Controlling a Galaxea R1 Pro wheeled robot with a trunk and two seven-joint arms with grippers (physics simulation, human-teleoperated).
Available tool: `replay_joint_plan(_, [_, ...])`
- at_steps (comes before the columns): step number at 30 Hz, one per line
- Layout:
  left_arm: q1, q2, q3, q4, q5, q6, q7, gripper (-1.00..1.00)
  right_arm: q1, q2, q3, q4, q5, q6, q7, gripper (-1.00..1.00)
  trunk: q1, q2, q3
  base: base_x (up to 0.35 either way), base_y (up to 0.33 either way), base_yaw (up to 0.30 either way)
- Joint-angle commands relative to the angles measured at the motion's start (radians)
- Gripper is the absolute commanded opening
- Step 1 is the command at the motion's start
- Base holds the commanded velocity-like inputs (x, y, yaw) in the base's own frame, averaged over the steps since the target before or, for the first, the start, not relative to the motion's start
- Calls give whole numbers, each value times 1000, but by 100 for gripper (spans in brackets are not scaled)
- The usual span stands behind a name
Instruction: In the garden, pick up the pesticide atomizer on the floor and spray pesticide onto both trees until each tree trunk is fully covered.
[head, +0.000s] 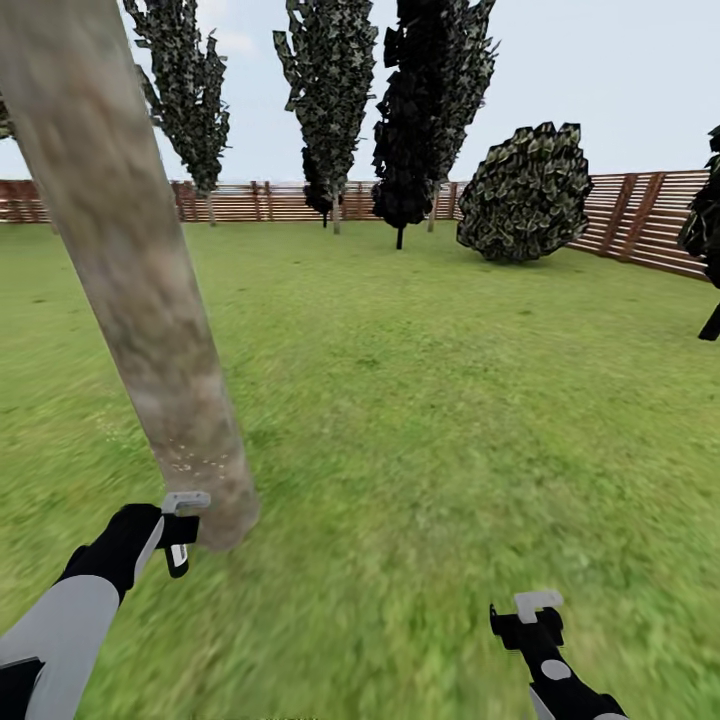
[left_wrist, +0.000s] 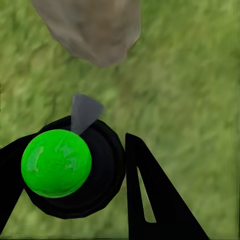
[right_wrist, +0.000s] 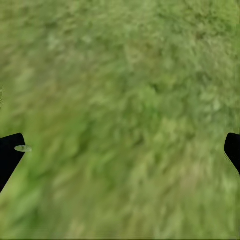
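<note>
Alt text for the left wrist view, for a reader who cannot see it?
The left gripper holds a black atomizer with a bright green top between its dark fingers. Its grey nozzle points toward the base of a pale mottled tree trunk rising from blurred green grass.

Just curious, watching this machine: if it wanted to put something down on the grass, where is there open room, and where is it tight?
Open lawn runs from the tree trunk across to the slatted fence and back to the round bush; grass under the right gripper is bare. It is tight at the trunk's foot, where the left gripper holds the green-topped atomizer.
</note>
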Motion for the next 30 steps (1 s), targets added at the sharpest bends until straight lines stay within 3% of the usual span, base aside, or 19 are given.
replay_joint_plan(1, [-1, -1, 6, -2, -11, 4, -8, -100, -1, 1, -7, 2, 11, -4, -3, 100, 0, 0, -1, 0, -273, 273])
replay_joint_plan(24, [-1, -1, 6, -3, -11, 5, -8, -100, -1, 2, -7, 2, 11, -4, -3, 100, 0, 0, -1, 56, -273, 275])
replay_joint_plan(30, [-1, -2, 6, -3, -9, 5, -8, -100, -1, 2, -7, 2, 11, -4, -2, 100, 0, 0, -1, 145, -271, 62])
